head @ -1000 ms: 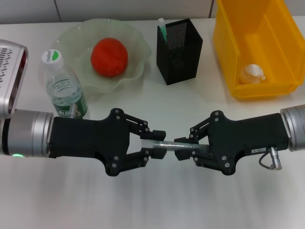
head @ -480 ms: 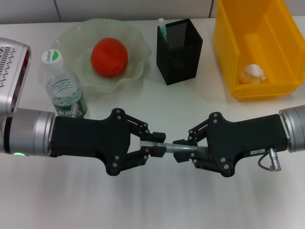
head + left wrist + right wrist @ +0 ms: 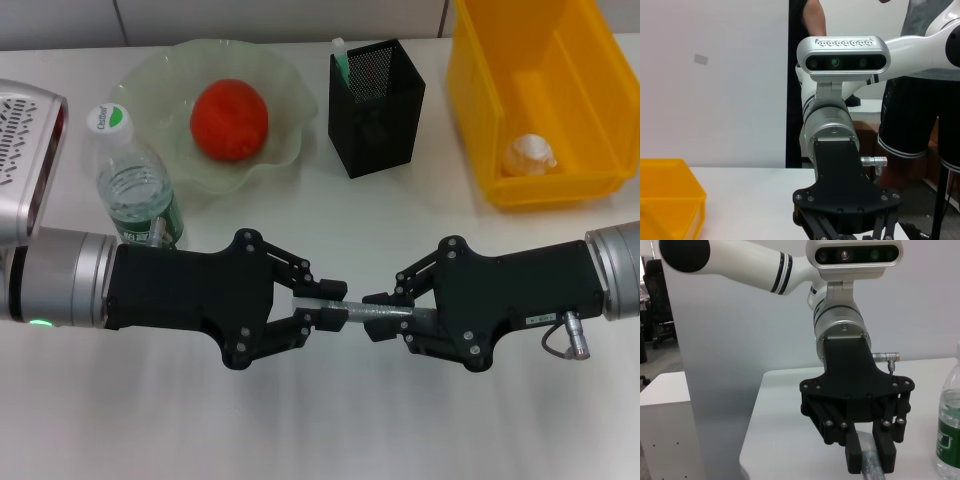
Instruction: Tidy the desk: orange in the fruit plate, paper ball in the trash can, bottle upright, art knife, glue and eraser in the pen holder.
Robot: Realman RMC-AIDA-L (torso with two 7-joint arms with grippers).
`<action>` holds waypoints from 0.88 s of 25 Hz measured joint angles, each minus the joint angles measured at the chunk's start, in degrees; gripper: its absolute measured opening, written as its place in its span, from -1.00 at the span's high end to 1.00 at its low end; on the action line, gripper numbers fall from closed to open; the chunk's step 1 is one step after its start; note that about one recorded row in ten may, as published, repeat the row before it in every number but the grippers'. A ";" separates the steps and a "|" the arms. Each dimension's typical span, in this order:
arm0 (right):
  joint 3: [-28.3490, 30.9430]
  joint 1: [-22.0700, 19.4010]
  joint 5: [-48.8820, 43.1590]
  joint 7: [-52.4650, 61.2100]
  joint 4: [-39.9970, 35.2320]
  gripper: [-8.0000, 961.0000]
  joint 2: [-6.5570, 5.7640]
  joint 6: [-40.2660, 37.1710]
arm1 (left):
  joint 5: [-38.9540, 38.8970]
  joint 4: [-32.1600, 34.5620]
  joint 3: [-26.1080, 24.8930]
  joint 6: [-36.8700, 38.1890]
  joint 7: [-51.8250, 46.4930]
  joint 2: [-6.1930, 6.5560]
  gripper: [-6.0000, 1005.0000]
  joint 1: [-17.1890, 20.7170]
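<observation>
Pale-green glass first: the fruit plate (image 3: 215, 110) sits at the back left of the desk (image 3: 330, 420) with the orange (image 3: 229, 119) resting in its middle. Beside it stands the pen holder (image 3: 377, 107), black mesh, with the mint-green art knife (image 3: 341, 57) poking upright out of its rear left corner. Over on the right, the yellow trash can (image 3: 540, 100) has the paper ball (image 3: 528, 155) lying on its floor near the front wall. The bottle (image 3: 135, 185) is upright, cap on top, just in front of the plate's left edge and right behind the left arm.

Now the centre of the action: the glue (image 3: 352, 312) is up off the desk, held level between the two arms, its long axis running straight across from left to right. The left gripper (image 3: 326, 303) comes in from the left with its arm stretched flat and low over the tabletop, fingers closed on the stick's left end. The right gripper (image 3: 383, 315) mirrors it from the right, arm equally level, its fingers pinched onto the stick's other end. The two sets of fingertips nearly meet, with only a short stretch of grey tube showing between them. From the right wrist view, the left gripper's two black pads (image 3: 856, 452) squeeze the tube end-on.
</observation>
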 joint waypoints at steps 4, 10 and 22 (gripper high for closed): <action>0.00 0.01 -0.13 0.79 0.08 0.35 -0.04 -0.08 | 0.05 0.04 -0.26 0.18 -0.22 -0.01 0.63 -0.30; 0.00 0.00 -0.20 1.19 0.08 0.34 -0.07 -0.35 | 0.04 0.35 -0.39 0.24 -0.61 0.05 0.63 -0.36; 0.03 -0.47 -0.33 3.09 -0.31 -0.28 -0.26 0.16 | 0.05 0.76 -0.56 0.38 -1.39 0.23 0.63 -0.61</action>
